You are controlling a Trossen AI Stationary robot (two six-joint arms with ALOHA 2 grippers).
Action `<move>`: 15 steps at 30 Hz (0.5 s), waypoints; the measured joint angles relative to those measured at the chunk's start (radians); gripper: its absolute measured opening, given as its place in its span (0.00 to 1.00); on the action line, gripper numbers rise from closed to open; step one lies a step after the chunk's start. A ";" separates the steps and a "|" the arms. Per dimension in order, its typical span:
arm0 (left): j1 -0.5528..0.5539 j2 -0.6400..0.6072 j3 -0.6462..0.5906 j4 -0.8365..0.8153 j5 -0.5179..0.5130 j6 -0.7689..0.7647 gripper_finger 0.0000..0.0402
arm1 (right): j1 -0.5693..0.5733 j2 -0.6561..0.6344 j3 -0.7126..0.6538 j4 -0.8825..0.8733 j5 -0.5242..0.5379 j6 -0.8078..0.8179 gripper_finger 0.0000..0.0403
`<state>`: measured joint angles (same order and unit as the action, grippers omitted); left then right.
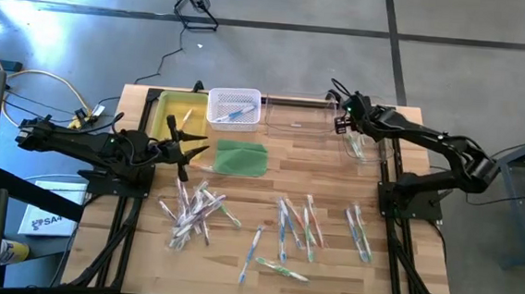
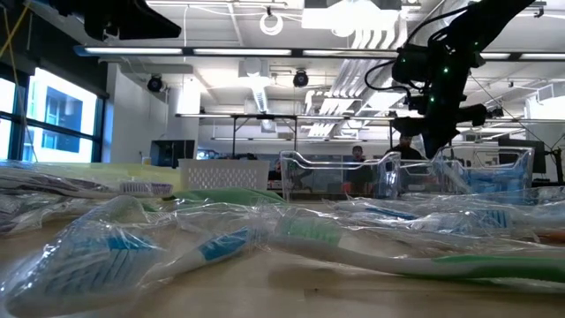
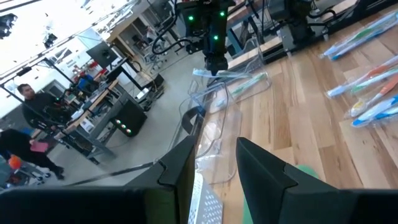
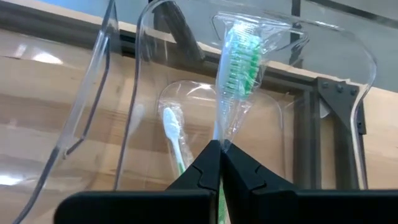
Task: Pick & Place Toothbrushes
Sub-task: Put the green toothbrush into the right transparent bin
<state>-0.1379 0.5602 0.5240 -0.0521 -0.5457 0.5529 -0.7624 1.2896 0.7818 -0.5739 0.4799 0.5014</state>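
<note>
Surface (image 1: 328, 272): wooden butcher-block top, carrying both arms' frames and all items listed.
Clear bin (image 1: 320, 119): transparent container at far edge, right of centre; one wrapped toothbrush already lying inside.
Yellow tray (image 1: 168, 113): far left corner, beside white basket.
White basket (image 1: 235, 106): perforated, far edge centre; a toothbrush inside.
Green pad (image 1: 240, 157): flat, just in front of white basket.
Toothbrushes (image 1: 294, 228): loose heaps across near half, three clusters, many in clear wrappers.
Right end effector (image 4: 220, 155): over clear bin, fingers pinched together on held toothbrush.
Held toothbrush (image 4: 239, 59): wrapped, green bristles, head pointing away from fingers.
Left end effector (image 1: 191, 148): hanging beside green pad, fingers partly apart, nothing between them.
</note>
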 joint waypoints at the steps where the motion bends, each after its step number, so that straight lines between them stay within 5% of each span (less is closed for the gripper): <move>1: 0.000 0.000 0.000 0.000 0.000 0.000 0.28 | 0.000 0.000 0.000 0.000 -0.009 0.001 0.01; 15: 0.000 0.000 0.000 0.000 0.001 0.000 0.28 | 0.000 0.000 0.000 0.000 -0.045 0.003 0.01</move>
<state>-0.1379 0.5602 0.5240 -0.0525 -0.5449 0.5529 -0.7624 1.2896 0.7818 -0.5739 0.4351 0.5043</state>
